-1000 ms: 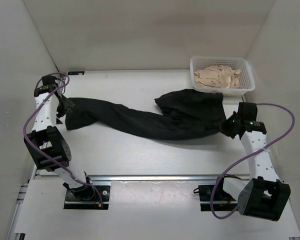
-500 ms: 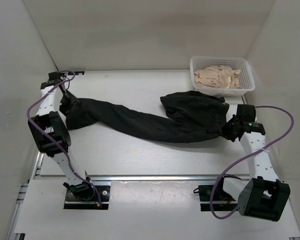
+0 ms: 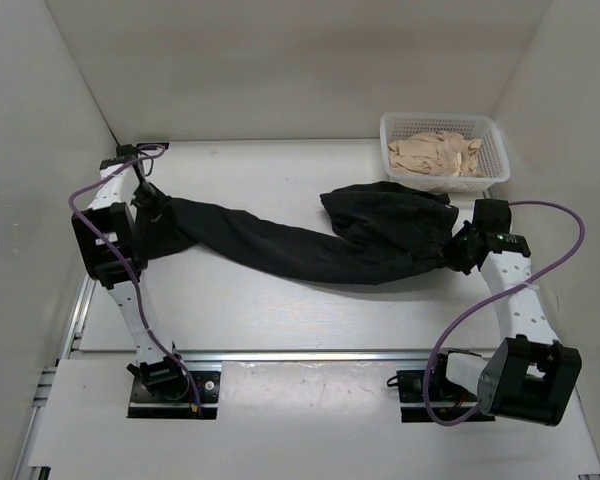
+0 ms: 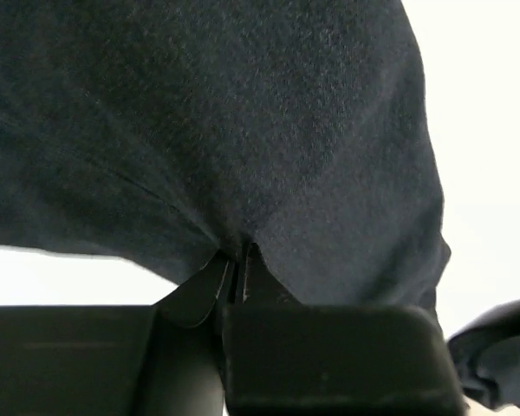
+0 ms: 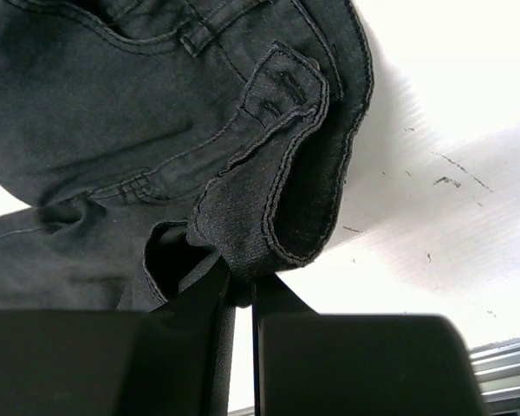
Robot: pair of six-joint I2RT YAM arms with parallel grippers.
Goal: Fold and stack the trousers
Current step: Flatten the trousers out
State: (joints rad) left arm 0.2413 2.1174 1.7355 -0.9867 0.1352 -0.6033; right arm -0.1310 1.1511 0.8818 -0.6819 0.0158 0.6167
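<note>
So the left gripper (image 3: 156, 206) is clenched on the trousers (image 3: 310, 240) at their far-left end, the right gripper (image 3: 460, 250) clamped on their right end, and they lie stretched across the table (image 3: 280, 310), nothing folded or stacked yet

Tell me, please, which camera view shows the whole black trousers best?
The top external view: there the trousers lie stretched out, visible from end to end. The left wrist view shows only plain fabric close up; the right wrist view shows only a stitched edge with seams.
</note>
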